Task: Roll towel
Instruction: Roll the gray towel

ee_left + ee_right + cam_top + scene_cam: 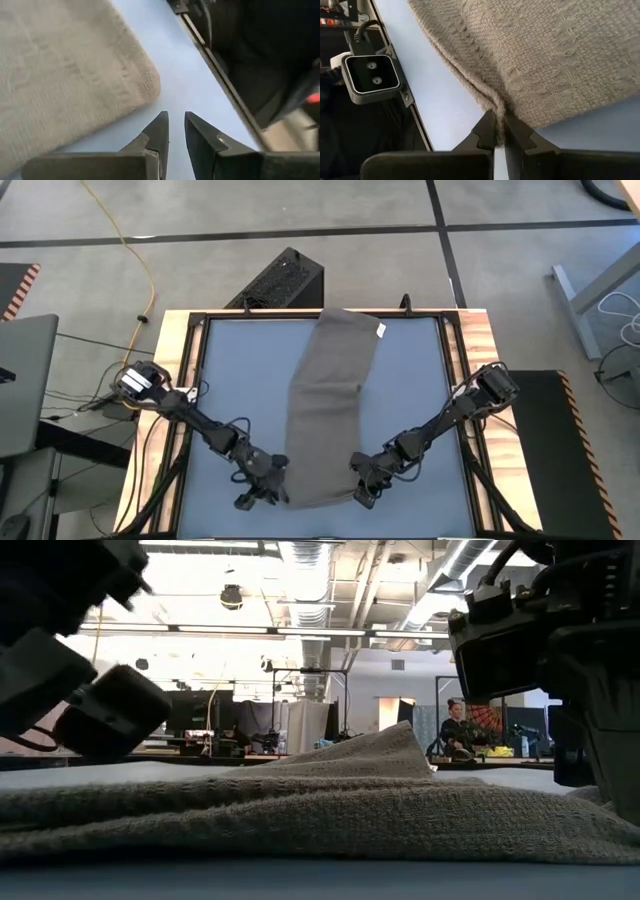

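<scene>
The taupe towel (335,400) lies as a long strip from the table's far edge to its near edge, with a small white tag (381,331) at its far end. It rests flat on the blue table top (240,380), with a low hump (400,745) in the low view. My left gripper (176,125) stands just off the towel's near left corner (147,85). Its fingers are a little apart with nothing between them. My right gripper (499,131) is shut on the towel at its near right corner. My right gripper pinches the towel's near right corner (497,107) between its two fingers, where the hemmed edge bunches into a small fold. The fingers slant down at it from the table's right side. The rest of the towel (545,60) lies on the table.
A raised dark frame with wooden borders (470,380) rims the table. A black box (285,280) stands beyond the far edge. Bare blue surface lies on both sides of the towel. The low camera (370,72) shows close by in the right wrist view.
</scene>
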Controlling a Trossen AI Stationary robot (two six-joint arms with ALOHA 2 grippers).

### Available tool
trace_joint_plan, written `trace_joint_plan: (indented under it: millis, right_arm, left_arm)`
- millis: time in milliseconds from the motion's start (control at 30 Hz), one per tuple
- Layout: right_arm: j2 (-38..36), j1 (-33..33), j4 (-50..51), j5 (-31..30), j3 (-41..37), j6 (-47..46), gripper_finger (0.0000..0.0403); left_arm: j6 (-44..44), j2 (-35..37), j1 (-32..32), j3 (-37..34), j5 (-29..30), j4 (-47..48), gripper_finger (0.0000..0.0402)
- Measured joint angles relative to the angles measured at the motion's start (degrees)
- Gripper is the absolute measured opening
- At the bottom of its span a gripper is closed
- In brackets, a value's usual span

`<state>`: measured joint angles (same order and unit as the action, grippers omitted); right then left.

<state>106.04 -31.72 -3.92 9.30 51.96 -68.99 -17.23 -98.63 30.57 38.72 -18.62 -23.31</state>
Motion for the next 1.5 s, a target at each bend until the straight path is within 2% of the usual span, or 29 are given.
trace_joint_plan:
  millis: [167, 267, 400, 567, 667, 867, 1067, 1167, 1367, 1500]
  right_arm:
    - [0.0, 0.0, -0.02, -0.04, 0.0, -0.05, 0.0035]
    - [0.02, 0.0, -0.18, -0.06, 0.0, -0.18, 0.0035]
    - [0.02, 0.0, -0.67, -0.44, 0.0, -0.43, 0.0036]
    - [0.13, 0.0, -2.01, -1.61, 0.0, -1.53, 0.0036]
    - [0.13, 0.0, -2.19, -1.68, -0.02, -1.53, 0.0036]
    - [0.11, -0.02, -2.45, -1.94, -0.02, -1.58, 0.0036]
    - [0.13, -0.06, -2.73, -3.13, -0.02, -1.59, 0.0036]
    - [0.12, -0.17, -2.94, -3.19, -0.02, -1.6, 0.0036]
    - [0.13, -0.2, -3.26, -3.41, -0.02, -1.57, 0.0036]
    - [0.13, -0.16, -3.34, -3.39, -0.02, -1.62, 0.0036]
  left_arm:
    - [12.54, 0.02, 1.44, 0.07, 6.19, -0.66, 0.0052]
    - [16.55, 0.02, 3.26, 1.46, 8.64, 1.22, 0.0064]
    - [22.58, 0.02, 6.81, 7.06, 15.58, 11.53, 0.0086]
    - [29.54, 0.09, 11.14, 14.75, 29.31, 27.55, 0.011]
    - [31.46, 0.09, 12.36, 15.17, 35.46, 30.12, 0.0124]
    - [31.95, -3.16, 15.22, 15.19, 36.35, 26.97, 0.0145]
    - [37.51, -8.98, 18.21, 15.34, 47.97, 22.04, 0.0147]
    - [38.49, -9.85, 18.31, 15.35, 50.6, 22.08, 0.0147]
    - [42.73, -9.97, 17.46, 15.32, 51.2, 22.03, 0.0147]
    - [43.39, -9.96, 16.56, 15.32, 48.74, 22.07, 0.0144]
